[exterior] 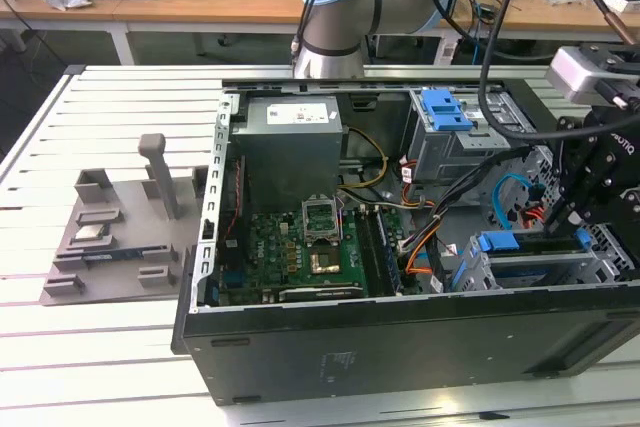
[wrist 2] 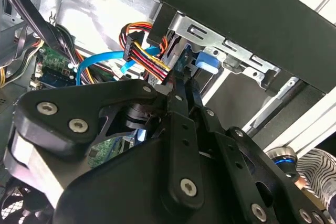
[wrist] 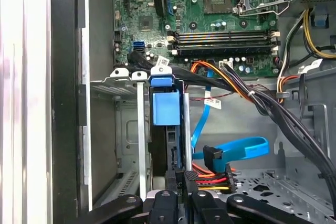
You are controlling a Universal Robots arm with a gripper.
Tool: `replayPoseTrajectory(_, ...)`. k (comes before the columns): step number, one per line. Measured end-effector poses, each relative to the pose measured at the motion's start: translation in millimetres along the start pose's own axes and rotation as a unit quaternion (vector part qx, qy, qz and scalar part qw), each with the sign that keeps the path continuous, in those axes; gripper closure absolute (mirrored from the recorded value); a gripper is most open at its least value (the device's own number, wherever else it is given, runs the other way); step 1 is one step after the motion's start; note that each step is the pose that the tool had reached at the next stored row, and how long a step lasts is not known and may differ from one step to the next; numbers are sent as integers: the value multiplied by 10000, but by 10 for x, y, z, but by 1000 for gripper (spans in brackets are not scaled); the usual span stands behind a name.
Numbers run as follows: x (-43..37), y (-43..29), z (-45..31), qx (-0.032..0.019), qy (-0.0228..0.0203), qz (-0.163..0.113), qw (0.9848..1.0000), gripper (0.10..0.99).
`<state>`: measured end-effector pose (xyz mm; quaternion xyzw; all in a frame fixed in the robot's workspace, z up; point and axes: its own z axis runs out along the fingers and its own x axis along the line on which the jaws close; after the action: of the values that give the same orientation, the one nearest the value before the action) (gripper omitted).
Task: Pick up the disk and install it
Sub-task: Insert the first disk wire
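The disk [wrist: 165, 103] stands on edge in the metal drive bay [wrist: 113, 85] at the front corner of the open computer case, its bright blue bracket end facing the motherboard. In the exterior view the blue bracket of the disk [exterior: 497, 241] shows in the bay at the view's right. My gripper [wrist: 184, 178] is shut, its two black fingers side by side at the disk's near end. The second wrist view has the gripper [wrist 2: 185, 81] just short of the disk's blue tab [wrist 2: 207, 61]. In the exterior view the gripper [exterior: 580, 215] hangs over the bay.
Orange, red and blue cables [wrist: 226, 156] lie right beside the bay. A second bay with a blue latch [exterior: 445, 107] sits further back. The motherboard [exterior: 300, 257] covers part of the case floor. A grey moulded stand [exterior: 120, 227] rests on the slatted table [exterior: 80, 347] at the exterior view's left.
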<state>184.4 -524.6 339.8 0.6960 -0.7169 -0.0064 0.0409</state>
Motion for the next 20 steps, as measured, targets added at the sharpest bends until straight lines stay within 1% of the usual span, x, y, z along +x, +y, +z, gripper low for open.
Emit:
replayPoseTrajectory(3,-2,-1,52,0,4,0,10000,918)
replayPoseTrajectory(8,-3,-1,57,0,1,0,10000,918)
replayPoseTrajectory(9,-4,-1,66,-3,-9,0,10000,918)
replayPoseTrajectory(10,-3,-1,64,-1,-5,0,10000,839)
replayPoseTrajectory(12,0,2,7,0,0,0,10000,839)
replayPoseTrajectory(14,3,9,-97,0,1,0,10000,839)
replayPoseTrajectory(15,3,10,-115,0,1,0,10000,839)
replayPoseTrajectory(16,4,11,-133,0,0,0,10000,855)
replayPoseTrajectory(18,6,14,-178,0,1,0,10000,980)
replayPoseTrajectory(20,11,21,-273,0,0,0,10000,980)
